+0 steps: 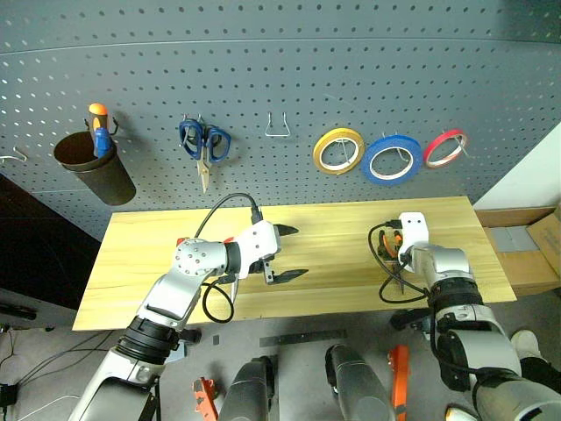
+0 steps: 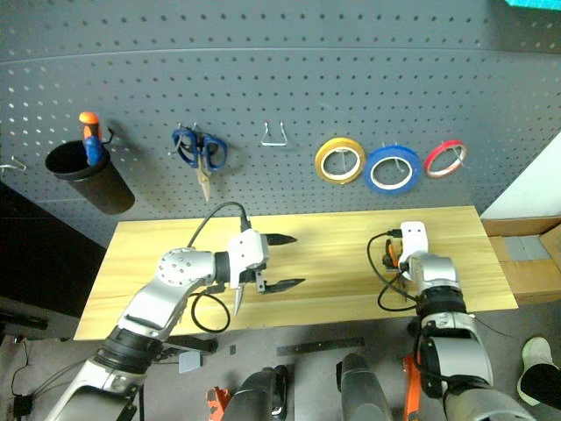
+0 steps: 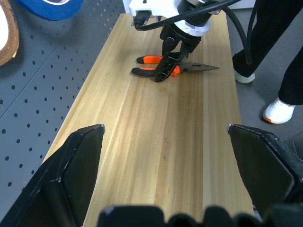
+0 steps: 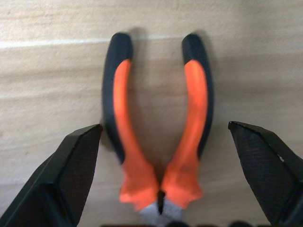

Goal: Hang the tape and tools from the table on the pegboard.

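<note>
The right gripper (image 4: 163,179), jaws released, straddles the orange-and-black needle-nose pliers (image 4: 158,142) lying flat on the light wooden tabletop (image 3: 165,142), positioned for grasping.

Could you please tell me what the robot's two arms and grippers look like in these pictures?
Both arms are silver-grey metal with black joint sections and looping black cables. The left gripper and right gripper each have two black, wedge-shaped fingers on a white wrist housing.

Silver-grey jointed arms with black cables, white wrist housings, and black two-fingered hands.
</note>
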`<state>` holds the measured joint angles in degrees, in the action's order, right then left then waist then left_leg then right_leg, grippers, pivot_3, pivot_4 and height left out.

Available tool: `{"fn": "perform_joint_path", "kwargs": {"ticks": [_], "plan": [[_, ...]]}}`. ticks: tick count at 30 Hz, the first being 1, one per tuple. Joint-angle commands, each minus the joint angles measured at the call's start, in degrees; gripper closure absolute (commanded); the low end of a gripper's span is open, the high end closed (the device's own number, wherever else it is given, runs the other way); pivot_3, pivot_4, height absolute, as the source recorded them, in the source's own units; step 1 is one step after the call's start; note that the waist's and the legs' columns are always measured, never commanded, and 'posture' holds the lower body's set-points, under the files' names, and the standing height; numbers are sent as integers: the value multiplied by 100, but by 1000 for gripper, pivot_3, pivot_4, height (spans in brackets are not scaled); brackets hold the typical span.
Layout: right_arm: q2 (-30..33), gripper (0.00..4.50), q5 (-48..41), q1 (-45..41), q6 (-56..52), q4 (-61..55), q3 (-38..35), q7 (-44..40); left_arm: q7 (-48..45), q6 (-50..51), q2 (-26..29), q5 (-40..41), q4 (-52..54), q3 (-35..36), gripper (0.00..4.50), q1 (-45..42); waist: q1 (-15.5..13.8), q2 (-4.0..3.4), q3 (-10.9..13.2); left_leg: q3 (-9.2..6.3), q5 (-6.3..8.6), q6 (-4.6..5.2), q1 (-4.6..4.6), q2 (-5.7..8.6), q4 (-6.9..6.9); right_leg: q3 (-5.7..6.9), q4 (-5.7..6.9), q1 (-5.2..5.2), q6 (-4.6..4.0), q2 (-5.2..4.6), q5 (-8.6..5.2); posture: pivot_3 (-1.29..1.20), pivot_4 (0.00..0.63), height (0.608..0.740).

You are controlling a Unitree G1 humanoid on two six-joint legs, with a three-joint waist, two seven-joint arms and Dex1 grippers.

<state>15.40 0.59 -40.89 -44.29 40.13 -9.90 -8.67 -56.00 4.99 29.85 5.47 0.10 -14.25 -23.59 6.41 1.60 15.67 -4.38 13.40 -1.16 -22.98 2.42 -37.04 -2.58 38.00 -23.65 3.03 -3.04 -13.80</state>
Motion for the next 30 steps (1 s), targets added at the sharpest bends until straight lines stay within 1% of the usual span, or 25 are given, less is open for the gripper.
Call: {"fn": "perform_joint_path", "kwargs": {"ticks": [1,3,4,5,8,9,14,17,19,21,23,26,28,30], "plan": [[82,77,-10,-105,189,483,77,-4,64,-14,-30,37,200,52,0,51,1,-1,-8,0,0,0,1,0,-1,0,1,1,0,0,0,-118,197,740],[93,77,1,-159,231,637,136,-47,88,32,-37,76,218,78,0,85,1,-1,-31,0,0,0,3,-1,-1,0,1,2,0,1,0,-116,195,740],[72,454,-2,-170,237,654,156,-43,127,62,-50,110,224,127,0,106,2,-2,-39,0,0,0,4,0,-1,0,1,4,0,1,0,-115,193,740],[50,658,-3,-176,241,659,173,-42,162,93,-66,151,232,179,0,125,2,-2,-45,0,0,0,5,0,-2,0,1,6,0,1,0,-115,193,740],[-3,1653,-28,-174,243,638,199,-10,221,202,-94,309,274,328,0,184,1,-1,-67,-2,0,0,5,0,-4,1,1,7,0,1,0,-116,192,740],[-26,1778,-34,-156,262,588,210,23,241,249,-92,386,299,405,0,222,1,-1,-74,-2,0,0,5,0,-4,1,1,7,0,1,0,-116,190,740],[-103,1780,-79,-37,224,89,247,93,318,571,-67,686,510,683,0,402,3,-2,-80,-3,0,0,5,-1,-2,2,1,6,0,1,0,-117,192,740],[-298,1780,-236,419,-480,-1926,398,-6,441,843,49,955,746,1089,0,650,6,-3,-80,-1,0,0,4,-2,0,-1,1,3,0,1,0,-112,195,740],[-423,1780,-330,709,-956,-3024,514,-31,543,981,72,1083,858,1279,0,755,17,-4,-79,0,1,-1,-7,-8,2,-4,8,-16,0,1,0,-112,196,740],[-687,1780,-472,1129,-1627,-4670,830,15,665,1171,109,1305,1035,1584,0,956,15,-5,-80,1,0,-1,-19,-8,3,-5,17,-36,0,1,0,-116,198,740],[-988,1780,-582,1392,-2182,-5847,1052,118,739,1277,146,1447,1167,1816,0,1136,12,-7,-82,-8,0,-2,-35,-12,1,-1,18,-50,0,-1,0,-116,198,740],[-1234,1780,-580,1456,-2450,-6856,1514,233,907,1152,100,1525,1203,2108,0,1328,-2,-8,-84,-14,0,-4,-35,-17,3,3,14,-52,0,-3,0,-121,200,740],[-1357,1780,-578,1247,-2256,-7153,1801,230,1118,978,-28,1571,1156,2315,0,1364,-15,-7,-84,-15,-5,-12,-36,-13,-1,5,11,-49,-4,-3,3,-118,199,740],[-1403,1780,-532,854,-1942,-7162,1947,234,1206,987,-81,1692,1200,2448,0,1367,-40,-6,-85,-13,-9,-17,-36,-8,-7,5,6,-47,-5,-3,4,-111,198,740]]}}
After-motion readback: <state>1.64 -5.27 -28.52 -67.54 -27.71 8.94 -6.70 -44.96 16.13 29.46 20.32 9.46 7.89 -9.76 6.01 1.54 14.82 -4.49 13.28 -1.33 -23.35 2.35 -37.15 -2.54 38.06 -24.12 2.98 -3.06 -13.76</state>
